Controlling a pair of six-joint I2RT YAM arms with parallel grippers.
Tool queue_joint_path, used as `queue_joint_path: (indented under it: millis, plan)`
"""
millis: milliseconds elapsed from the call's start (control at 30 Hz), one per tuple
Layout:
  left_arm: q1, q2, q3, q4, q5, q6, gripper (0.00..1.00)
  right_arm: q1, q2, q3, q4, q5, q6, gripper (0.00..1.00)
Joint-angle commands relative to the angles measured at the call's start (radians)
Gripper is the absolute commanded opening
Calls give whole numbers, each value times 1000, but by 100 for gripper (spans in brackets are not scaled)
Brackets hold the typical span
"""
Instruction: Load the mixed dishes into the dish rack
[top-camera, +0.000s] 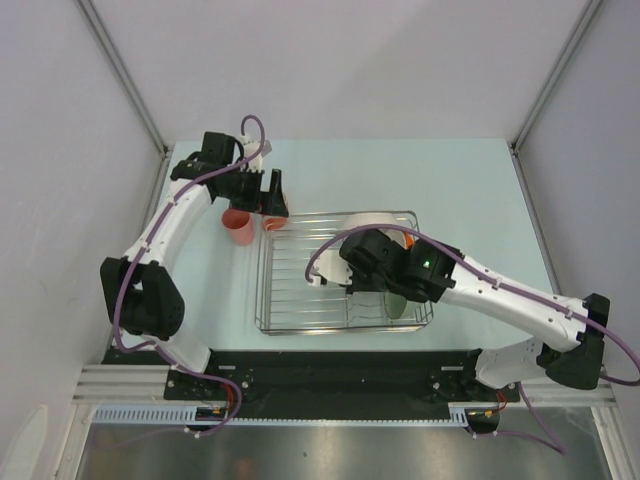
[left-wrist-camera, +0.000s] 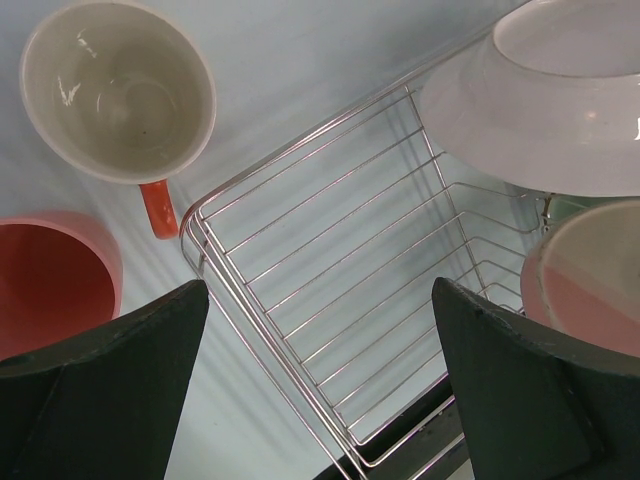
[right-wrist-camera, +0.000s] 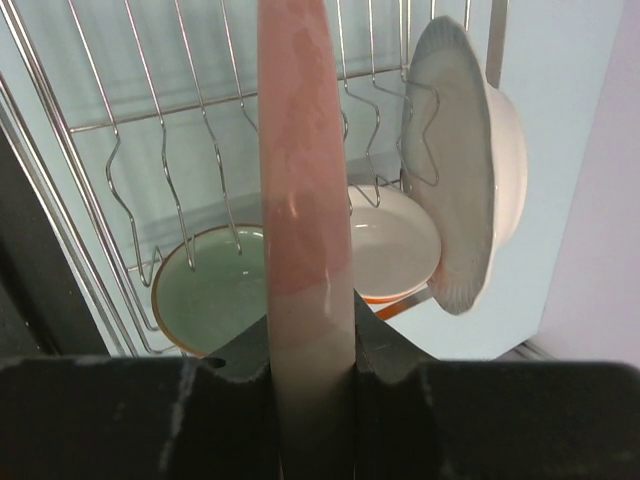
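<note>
1. Where the silver wire rack (top-camera: 300, 285) stands, the right pincer (right-wrist-camera: 305, 370) is clamped on a glossy pink-and-cream plate (right-wrist-camera: 300, 200), held on edge with its rim upright over the bars.
2. The left pincer (left-wrist-camera: 318, 300) gapes wide over the rack's corner, near a round orange mug (left-wrist-camera: 118, 90) and a pink tumbler (left-wrist-camera: 50, 280).

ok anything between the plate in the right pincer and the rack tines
Partly: the pale green bowl and orange bowl stand on edge in the dish rack beyond the pink-and-cream plate, either side of its edge; what's straight behind it is hidden.
</note>
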Motion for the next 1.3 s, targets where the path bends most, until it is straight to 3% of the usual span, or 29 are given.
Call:
queue_joint_path:
  millis: [0,400,733,1267]
  plan:
    - [-4,-38,2,17,3,27,100,-42,-7,-5,118,4,-19,0]
    - [-1,-23,14,20,6,27,100,-89,62,-42,185,-16,-71,0]
    - [11,-11,20,19,17,36,100,-10,121,-40,219,125,-222,0]
    - [31,-2,-17,31,43,45,100,52,77,-11,254,211,-297,0]
